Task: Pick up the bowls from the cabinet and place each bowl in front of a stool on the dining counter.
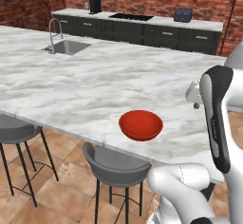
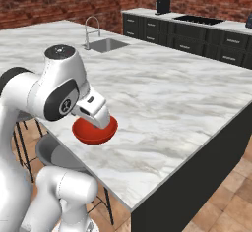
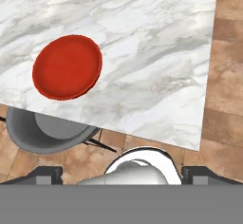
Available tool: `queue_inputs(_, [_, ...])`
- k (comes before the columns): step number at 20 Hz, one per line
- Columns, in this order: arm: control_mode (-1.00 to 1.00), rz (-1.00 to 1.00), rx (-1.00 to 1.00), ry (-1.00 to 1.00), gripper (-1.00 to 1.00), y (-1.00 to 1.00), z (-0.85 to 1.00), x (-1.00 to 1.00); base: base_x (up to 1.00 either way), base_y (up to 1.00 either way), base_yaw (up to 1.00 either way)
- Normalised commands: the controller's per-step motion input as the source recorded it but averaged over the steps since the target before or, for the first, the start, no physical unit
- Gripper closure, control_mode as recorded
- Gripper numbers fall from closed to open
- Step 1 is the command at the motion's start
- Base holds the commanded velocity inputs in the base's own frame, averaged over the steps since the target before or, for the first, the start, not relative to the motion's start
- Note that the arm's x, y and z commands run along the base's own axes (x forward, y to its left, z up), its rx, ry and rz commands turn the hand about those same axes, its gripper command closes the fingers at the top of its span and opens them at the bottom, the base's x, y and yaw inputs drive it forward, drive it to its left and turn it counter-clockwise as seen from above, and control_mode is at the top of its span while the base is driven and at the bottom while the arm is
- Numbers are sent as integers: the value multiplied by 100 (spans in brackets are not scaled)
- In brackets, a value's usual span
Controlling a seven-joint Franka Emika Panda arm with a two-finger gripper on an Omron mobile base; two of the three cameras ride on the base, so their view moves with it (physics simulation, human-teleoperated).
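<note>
Hand view: red bowl (image 3: 67, 67) beyond open gripper (image 3: 121, 174).

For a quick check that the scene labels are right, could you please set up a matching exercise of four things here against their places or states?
Things:
1. red bowl
2. stool
3. sink
4. gripper

Places or states:
A. inset at the far end of the dining counter, beside the faucet
B. jaws wide apart, holding nothing
C. on the marble near its front edge
D. on the floor, seat tucked partly under the counter's edge below the bowl

Pairs: 1-C, 2-D, 3-A, 4-B
</note>
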Motion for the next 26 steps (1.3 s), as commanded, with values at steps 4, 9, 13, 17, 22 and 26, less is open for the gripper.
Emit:
queue_inputs(4, [-100,13,-6,0,-100,0,40,-26,0,0,0])
queue_inputs(9, [-100,5,-6,-1,-100,0,46,-25,0,0,0])
queue_inputs(13, [-100,2,-7,-5,-100,0,43,-67,0,0,0])
queue_inputs(17, [-100,9,-12,-13,-100,10,4,-85,0,0,0])
queue_inputs(22, [100,0,0,0,-100,0,0,0,-83,-56,-13])
queue_inputs(26, [100,0,0,0,-100,0,0,0,-10,-72,-71])
